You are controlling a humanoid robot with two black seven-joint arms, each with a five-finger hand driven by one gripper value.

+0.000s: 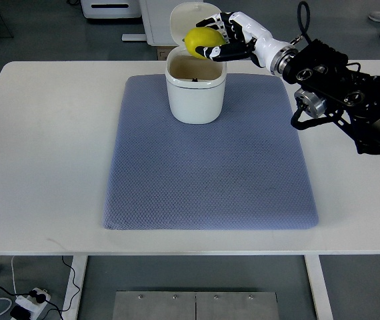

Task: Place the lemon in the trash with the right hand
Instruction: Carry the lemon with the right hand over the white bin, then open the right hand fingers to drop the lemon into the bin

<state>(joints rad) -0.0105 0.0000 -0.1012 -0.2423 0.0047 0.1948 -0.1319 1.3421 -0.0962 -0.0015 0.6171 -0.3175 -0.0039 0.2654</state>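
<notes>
R hand [225, 39] holds lemon [203, 39] over the trash bin [196, 93].

Fingers wrapped round the yellow lemon, which sits just above the bin's open mouth, at its far rim, not inside. White bin stands upright on far part of the blue-grey mat [210, 167], lid [191, 21] flipped up behind it. R arm [340, 83] comes in from the right edge, black w/ white forearm. Mat lies on a white table [43, 153]. L arm not visible.
</notes>
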